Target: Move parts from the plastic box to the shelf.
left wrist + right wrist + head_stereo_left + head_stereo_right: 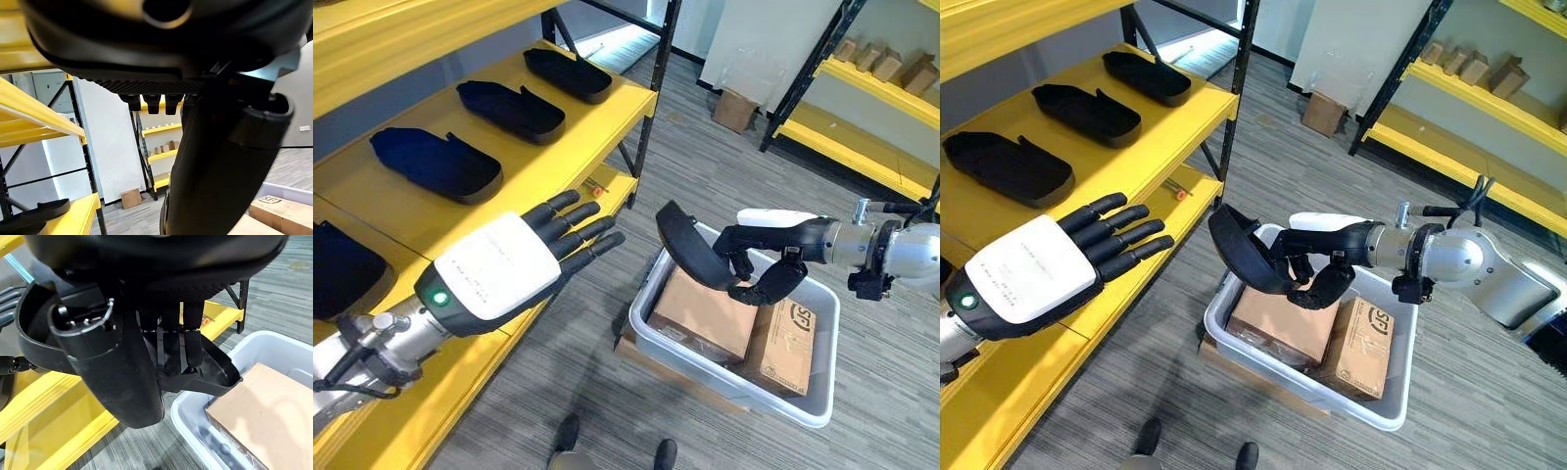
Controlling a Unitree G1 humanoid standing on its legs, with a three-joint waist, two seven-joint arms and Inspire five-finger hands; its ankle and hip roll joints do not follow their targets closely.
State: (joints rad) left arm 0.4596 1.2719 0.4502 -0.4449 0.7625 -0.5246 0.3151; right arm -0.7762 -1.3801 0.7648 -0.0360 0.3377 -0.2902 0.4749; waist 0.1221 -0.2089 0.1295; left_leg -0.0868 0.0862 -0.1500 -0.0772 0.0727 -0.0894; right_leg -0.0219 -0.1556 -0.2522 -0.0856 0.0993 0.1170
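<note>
Meanwhile the right hand (759,262) grips a black part (690,245) above the plastic box (803,392) — the left hand (524,259), fingers straight, hovers beside the yellow shelf (548,162) carrying four parts (435,162).

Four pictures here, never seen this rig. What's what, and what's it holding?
It is a humanoid robot with two arms ending in dark hands. The two wide pictures come from a stereo camera on its head, looking down; the two close ones come from cameras on each wrist. The right hand has its fingers curled round a black curved part, held above a grey plastic box on the floor, which contains cardboard boxes. The left hand is open, fingers straight, in front of the yellow shelf, where similar black parts lie in a row.
</note>
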